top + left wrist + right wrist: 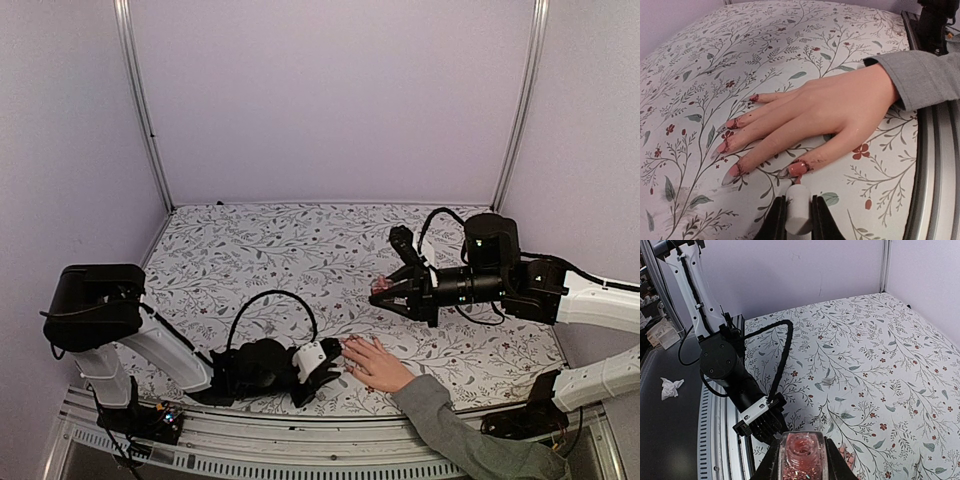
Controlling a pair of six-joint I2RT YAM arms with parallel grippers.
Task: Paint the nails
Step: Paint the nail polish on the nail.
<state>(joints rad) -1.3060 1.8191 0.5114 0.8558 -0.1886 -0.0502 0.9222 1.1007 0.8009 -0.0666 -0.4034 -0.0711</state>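
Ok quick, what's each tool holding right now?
Left tool: shut on the brush.
Right tool: shut on the polish bottle.
Hand: open, flat on the table, holding nothing.

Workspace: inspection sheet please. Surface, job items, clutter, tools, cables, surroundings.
Surface: floral tablecloth, lying flat.
Job's things: hand in grey sleeve, palm down at the near edge; nails carry reddish polish smeared onto skin; open bottle of pink glitter polish.
Clutter: crumpled tissue off the table, on a dark surface.
Tools: left tool shut on white brush handle, its tip at the thumbnail; right tool shut on the bottle, raised over the cloth.
Cables: black cable loops over the left arm; second cable arcs above the right arm.
Surroundings: pale walls, metal frame posts.
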